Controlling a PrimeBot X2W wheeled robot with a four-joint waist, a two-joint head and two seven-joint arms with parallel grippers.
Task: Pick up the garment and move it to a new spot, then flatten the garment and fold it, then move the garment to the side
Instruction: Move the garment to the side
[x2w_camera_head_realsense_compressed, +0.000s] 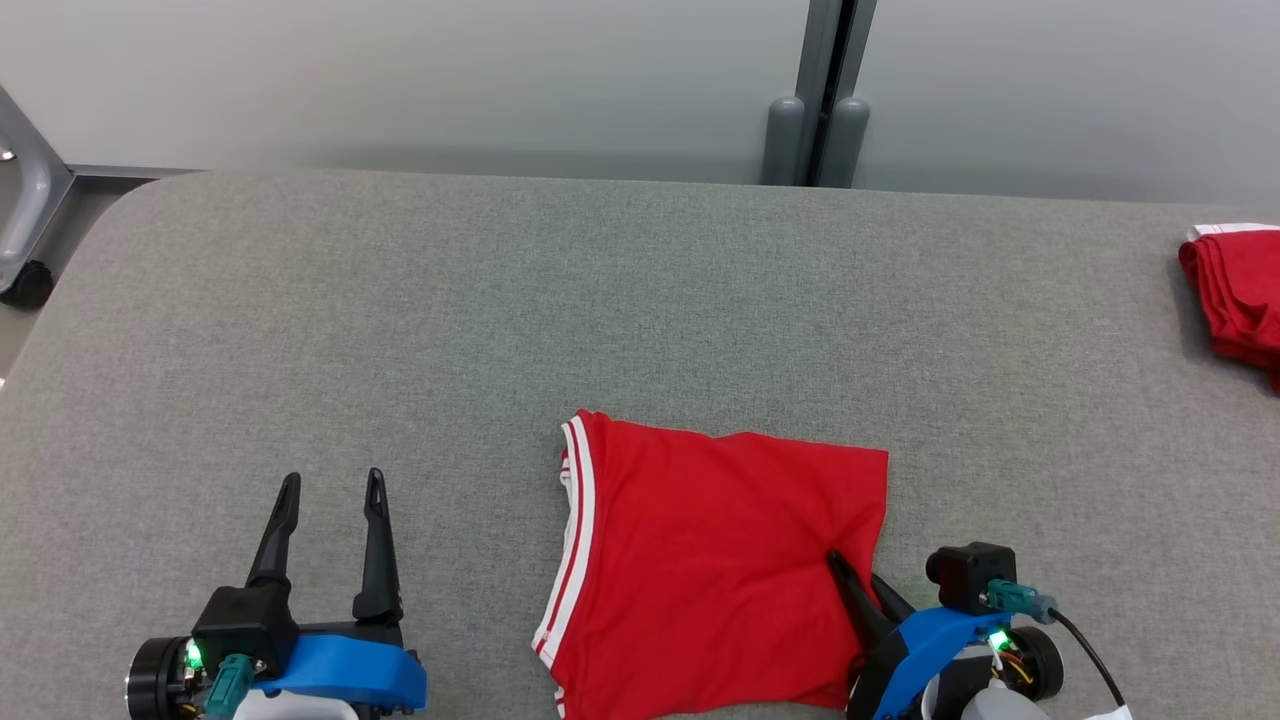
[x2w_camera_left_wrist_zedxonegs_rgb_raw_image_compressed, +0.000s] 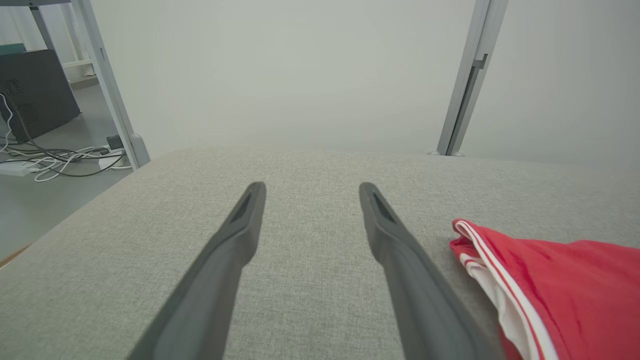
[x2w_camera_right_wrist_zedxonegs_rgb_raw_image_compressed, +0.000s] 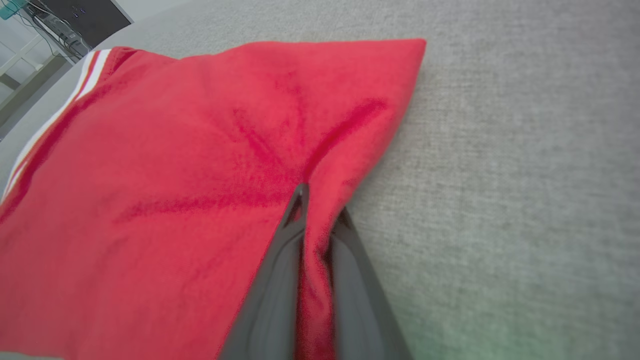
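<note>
A folded red garment (x2w_camera_head_realsense_compressed: 700, 560) with white stripes along its left edge lies on the grey table (x2w_camera_head_realsense_compressed: 500, 320), near the front middle. My right gripper (x2w_camera_head_realsense_compressed: 850, 575) is shut on the garment's right edge, and creases radiate from the pinch. In the right wrist view a fold of the red garment (x2w_camera_right_wrist_zedxonegs_rgb_raw_image_compressed: 200, 175) sits squeezed between the fingers (x2w_camera_right_wrist_zedxonegs_rgb_raw_image_compressed: 280, 270). My left gripper (x2w_camera_head_realsense_compressed: 330, 490) stands open at the front left, apart from the cloth, nothing between its fingers. From the left wrist view the garment's striped edge (x2w_camera_left_wrist_zedxonegs_rgb_raw_image_compressed: 500, 280) lies just right of my left gripper (x2w_camera_left_wrist_zedxonegs_rgb_raw_image_compressed: 310, 192).
A second red garment (x2w_camera_head_realsense_compressed: 1235, 290) sits folded at the table's far right edge. A grey post (x2w_camera_head_realsense_compressed: 820, 100) rises behind the table against a pale wall. Cables (x2w_camera_left_wrist_zedxonegs_rgb_raw_image_compressed: 55, 160) and a dark box (x2w_camera_left_wrist_zedxonegs_rgb_raw_image_compressed: 35, 85) lie on the floor beyond the table's left end.
</note>
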